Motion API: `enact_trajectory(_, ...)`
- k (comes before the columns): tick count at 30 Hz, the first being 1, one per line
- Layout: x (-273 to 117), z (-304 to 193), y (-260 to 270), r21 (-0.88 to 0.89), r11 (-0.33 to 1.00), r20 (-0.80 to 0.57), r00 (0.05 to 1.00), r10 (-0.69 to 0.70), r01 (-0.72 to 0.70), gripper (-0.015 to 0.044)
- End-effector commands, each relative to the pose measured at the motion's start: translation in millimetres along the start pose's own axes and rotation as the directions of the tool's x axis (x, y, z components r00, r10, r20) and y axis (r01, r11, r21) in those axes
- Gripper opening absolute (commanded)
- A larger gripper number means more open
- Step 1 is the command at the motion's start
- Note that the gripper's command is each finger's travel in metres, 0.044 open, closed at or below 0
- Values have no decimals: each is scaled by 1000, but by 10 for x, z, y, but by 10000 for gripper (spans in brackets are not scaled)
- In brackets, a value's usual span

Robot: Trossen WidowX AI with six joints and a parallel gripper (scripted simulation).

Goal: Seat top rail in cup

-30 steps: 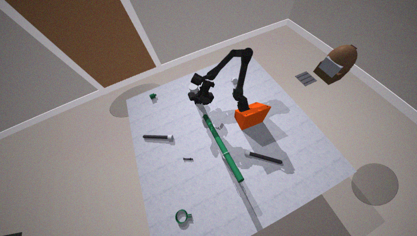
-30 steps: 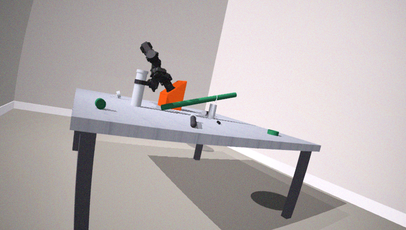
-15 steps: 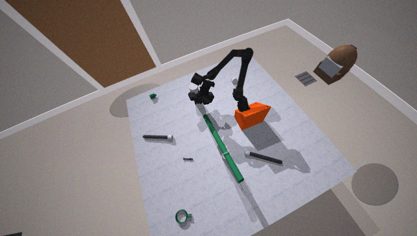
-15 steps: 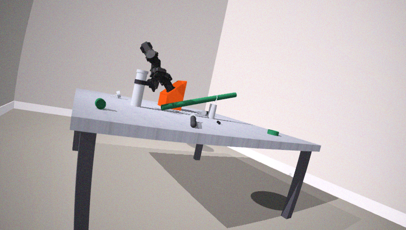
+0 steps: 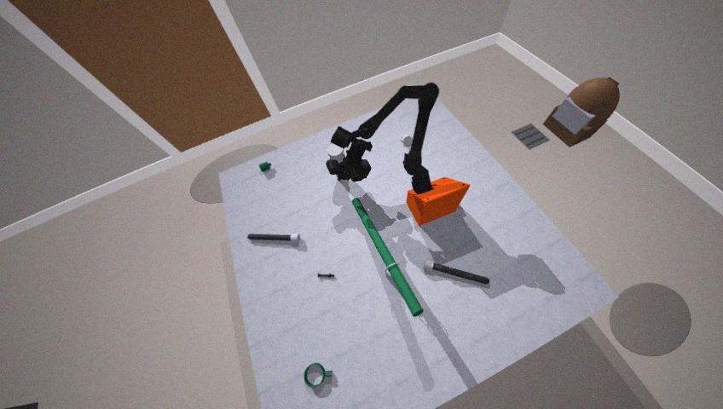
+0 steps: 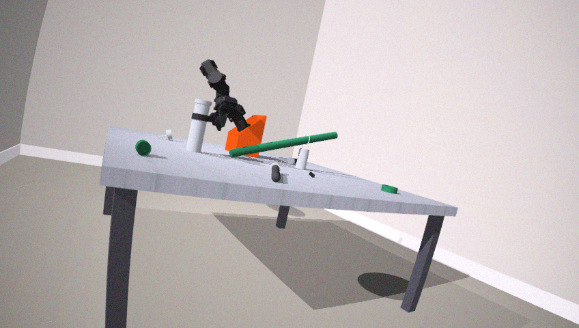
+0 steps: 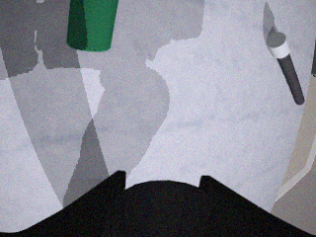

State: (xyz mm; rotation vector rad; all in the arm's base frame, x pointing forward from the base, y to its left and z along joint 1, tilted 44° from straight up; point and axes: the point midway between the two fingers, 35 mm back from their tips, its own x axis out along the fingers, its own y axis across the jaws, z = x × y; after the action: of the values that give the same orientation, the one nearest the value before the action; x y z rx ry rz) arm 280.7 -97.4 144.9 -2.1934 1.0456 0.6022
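Observation:
The green top rail (image 5: pixel 378 242) (image 6: pixel 280 143) (image 7: pixel 94 25) slopes through the loop cap (image 5: pixel 390 265) (image 6: pixel 308 139) on the short white post (image 6: pixel 302 159). Its lower end is near the table, short of the big white post (image 5: pixel 335 151) (image 6: pixel 197 134). The black brace band (image 6: pixel 198 117) is around that post, below the post cap (image 6: pixel 202 101). My gripper (image 5: pixel 349 171) (image 6: pixel 216 119) (image 7: pixel 163 181) is at the band's rail side, shut on what looks like the black rail-end cup (image 7: pixel 162 209). The cup is mostly hidden in the top and exterior views. The gripper is clear of the rail.
The orange arm base (image 5: pixel 436 201) (image 6: pixel 248 136) stands behind the rail. Dark rods with white ends (image 5: pixel 271 237) (image 5: pixel 459 273) lie on both sides of the rail. A small bolt (image 5: pixel 326 275), a green ring (image 5: pixel 307 376), a green cap (image 5: pixel 264 166) (image 6: pixel 143 147) and a white fitting (image 5: pixel 406 140) are also there.

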Motion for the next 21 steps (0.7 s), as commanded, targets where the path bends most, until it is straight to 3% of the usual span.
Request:
enact_trajectory(1, 0, 0, 0, 0, 1000, 0, 1000, 0, 0, 79)
enact_trajectory(15, -85, 119, -62, -1, 1000, 10, 1000, 2, -2, 440)
enact_trajectory(21, -189, 246, -123, -5, 1000, 16, 1000, 2, -2, 440)
